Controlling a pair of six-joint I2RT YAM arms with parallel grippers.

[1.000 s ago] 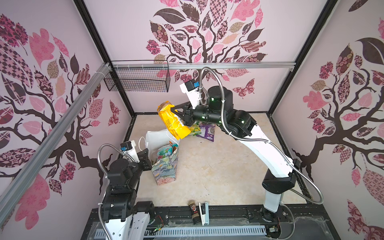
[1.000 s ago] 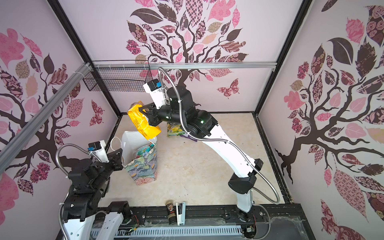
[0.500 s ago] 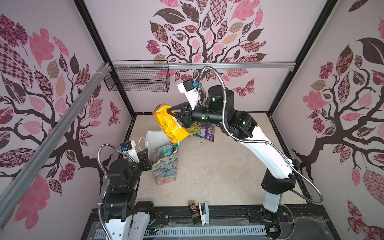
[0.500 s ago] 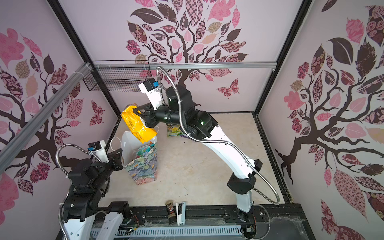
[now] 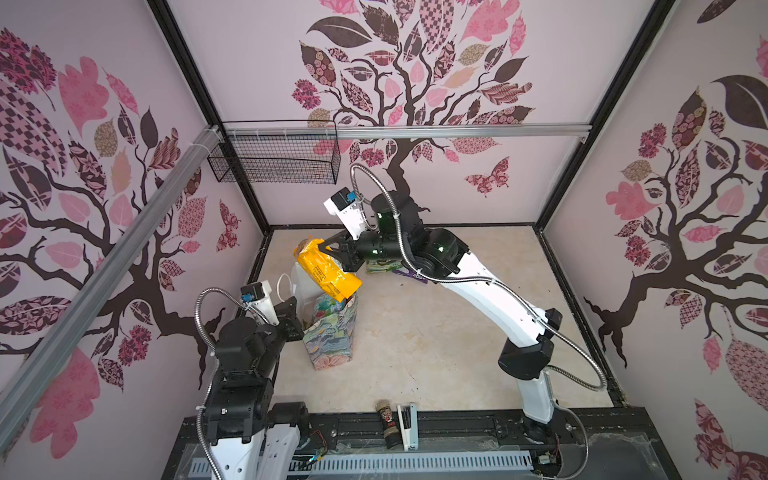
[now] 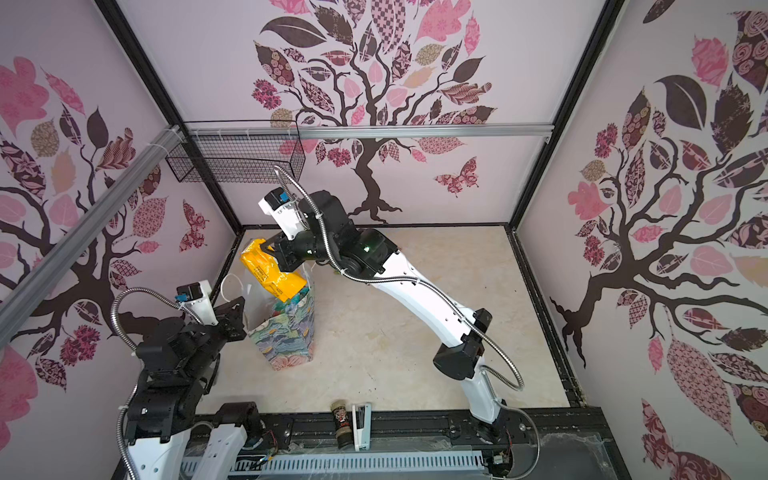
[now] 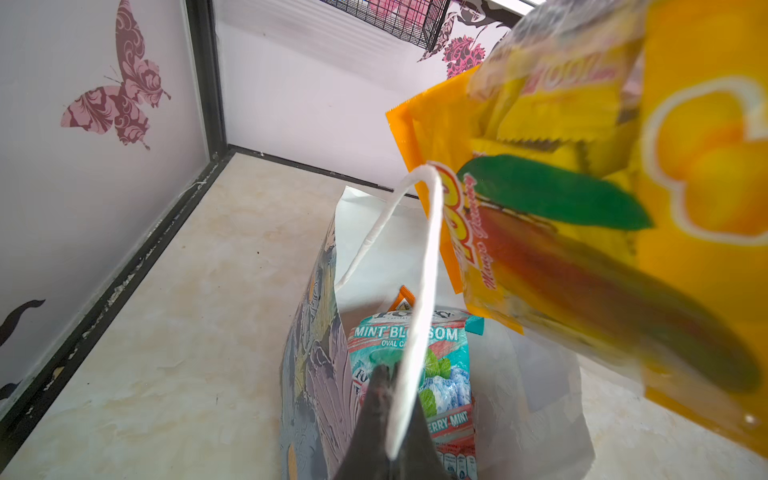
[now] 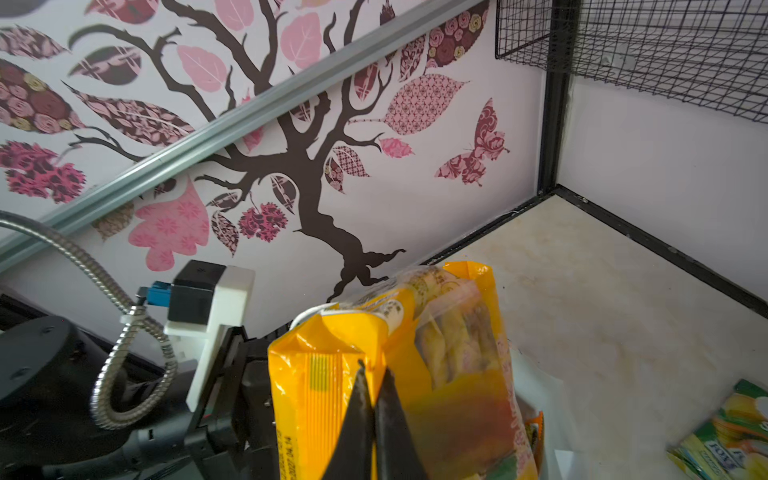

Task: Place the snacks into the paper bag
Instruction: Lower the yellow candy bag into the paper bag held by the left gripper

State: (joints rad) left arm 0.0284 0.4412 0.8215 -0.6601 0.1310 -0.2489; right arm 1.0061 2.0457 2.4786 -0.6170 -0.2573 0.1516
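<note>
The floral paper bag (image 5: 332, 340) (image 6: 286, 336) stands upright at the left of the floor. My left gripper (image 7: 386, 370) (image 5: 293, 320) is shut on its white cord handle (image 7: 419, 291), holding the mouth apart. Inside the paper bag (image 7: 316, 374) lies a teal mint packet (image 7: 415, 353) with an orange packet corner (image 7: 405, 295) behind it. My right gripper (image 8: 373, 368) (image 5: 334, 253) (image 6: 276, 253) is shut on a yellow packet (image 8: 449, 374) (image 5: 326, 270) (image 6: 272, 272) (image 7: 602, 208), tilted with its lower end at the bag's mouth. A green-yellow packet (image 8: 731, 432) (image 5: 380, 266) and a purple one (image 5: 409, 274) lie on the floor under the right arm.
A black wire basket (image 5: 274, 158) hangs on the back wall at upper left. A small dark spice jar (image 5: 386, 424) and a white stapler (image 5: 407, 426) lie at the front edge. The bag stands close to the left wall.
My right gripper has carried the yellow packet left and down, so its lower end now sits at the bag's mouth. The left arm and the bag have not moved.
</note>
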